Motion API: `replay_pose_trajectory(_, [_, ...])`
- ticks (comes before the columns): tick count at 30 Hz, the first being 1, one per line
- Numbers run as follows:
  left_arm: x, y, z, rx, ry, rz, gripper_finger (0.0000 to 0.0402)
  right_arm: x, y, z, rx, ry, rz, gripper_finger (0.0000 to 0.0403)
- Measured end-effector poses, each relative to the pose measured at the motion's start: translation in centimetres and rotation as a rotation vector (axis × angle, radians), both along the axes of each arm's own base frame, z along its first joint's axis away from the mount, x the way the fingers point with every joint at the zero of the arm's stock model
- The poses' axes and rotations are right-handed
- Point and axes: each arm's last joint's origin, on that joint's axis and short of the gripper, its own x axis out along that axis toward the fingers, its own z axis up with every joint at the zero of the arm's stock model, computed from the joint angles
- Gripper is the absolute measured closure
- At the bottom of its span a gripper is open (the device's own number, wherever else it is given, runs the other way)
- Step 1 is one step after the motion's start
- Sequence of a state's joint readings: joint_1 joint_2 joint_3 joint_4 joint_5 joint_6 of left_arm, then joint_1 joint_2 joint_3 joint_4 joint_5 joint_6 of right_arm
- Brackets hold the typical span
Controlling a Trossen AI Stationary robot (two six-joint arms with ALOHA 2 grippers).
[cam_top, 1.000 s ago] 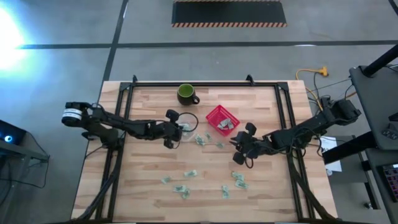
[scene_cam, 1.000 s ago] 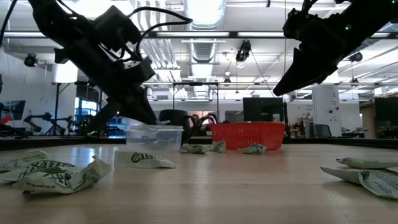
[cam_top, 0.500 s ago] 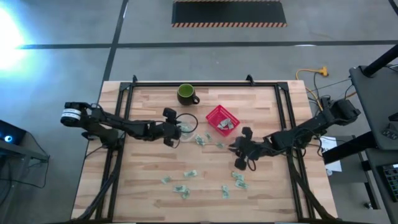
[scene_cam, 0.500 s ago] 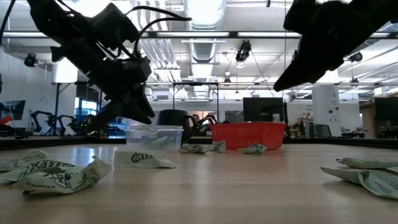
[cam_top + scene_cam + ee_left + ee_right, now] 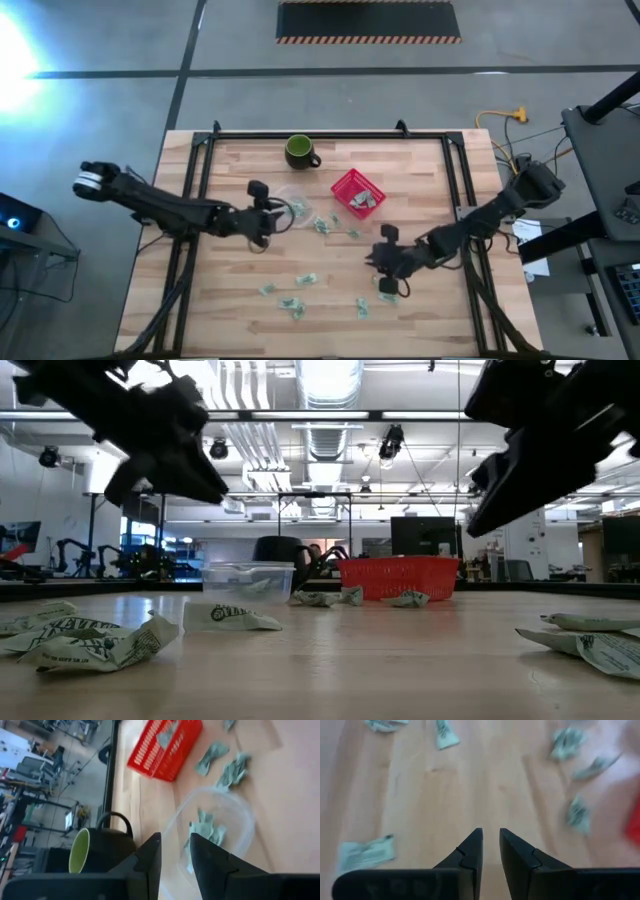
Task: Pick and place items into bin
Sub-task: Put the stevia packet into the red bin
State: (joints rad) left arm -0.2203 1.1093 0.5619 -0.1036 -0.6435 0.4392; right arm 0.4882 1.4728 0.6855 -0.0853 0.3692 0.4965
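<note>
Hovering beside the clear bin (image 5: 296, 203), the left tool (image 5: 262, 214) stands slightly parted, empty; the right tool (image 5: 381, 262), narrowly parted, empty, hangs over the table (image 5: 330, 292) among scattered items (image 5: 292, 303).

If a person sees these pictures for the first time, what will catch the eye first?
Probably the red basket near the table's middle, with the dark green mug behind it toward the far edge. Next, the pale crumpled wrappers scattered over the wood, and a clear tub holding a few, just ahead of the left end effector. The right end effector hangs above the front wrappers.
</note>
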Motion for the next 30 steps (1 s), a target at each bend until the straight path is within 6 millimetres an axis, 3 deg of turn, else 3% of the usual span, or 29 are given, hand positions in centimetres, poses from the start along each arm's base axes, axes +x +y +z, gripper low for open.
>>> replay_pose_trajectory(9, [-1.6,-0.8,1.4,-0.047,-0.08,-0.039,0.0315,-1.3,4.0,-0.1,0.15,0.057,-0.046,0.0346])
replay_pose_trajectory(14, [-1.6,-0.9,1.2,-0.043,-0.067,-0.039,0.0315,-2.1,6.7,-1.3,0.108,0.065,-0.037,0.0346])
replay_pose_trajectory(19, [-1.5,-0.9,1.1,-0.035,-0.063,-0.03,0.0315,-2.1,8.1,-2.2,0.083,0.118,-0.095,0.0346])
replay_pose_trajectory(30, [-1.6,-0.8,1.0,-0.02,-0.058,-0.025,0.0315,-1.4,11.2,-0.3,0.082,0.231,-0.252,0.0346])
